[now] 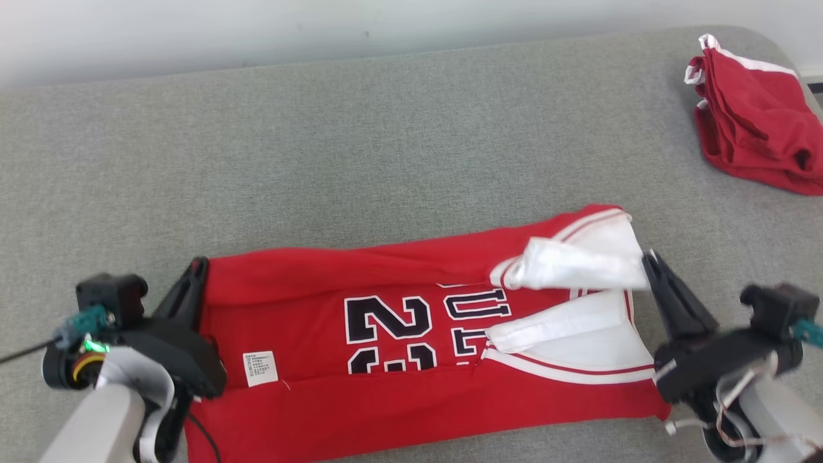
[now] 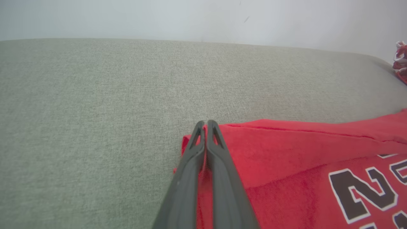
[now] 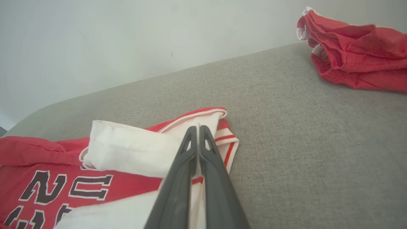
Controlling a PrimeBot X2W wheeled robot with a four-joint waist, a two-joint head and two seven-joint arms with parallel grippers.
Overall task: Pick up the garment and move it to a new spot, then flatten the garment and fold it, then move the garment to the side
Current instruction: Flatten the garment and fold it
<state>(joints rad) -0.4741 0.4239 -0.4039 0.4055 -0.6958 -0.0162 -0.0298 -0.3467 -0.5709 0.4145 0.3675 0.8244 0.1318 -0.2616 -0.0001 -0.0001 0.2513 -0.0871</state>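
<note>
Nearest, the left claw (image 1: pixel 198 265) and right claw (image 1: pixel 649 257) are each pressed together, pinching opposite short ends of the red garment (image 1: pixel 398 399), which lies stretched between them on the grey tabletop (image 1: pixel 386 128). Its near and far long edges appear folded inward over the number, so I judge flattening done and folding underway. A crosswise fold and the move aside remain. Farther off, a red bundle (image 1: pixel 752 122) occupies the far right corner, limiting that side.
</note>
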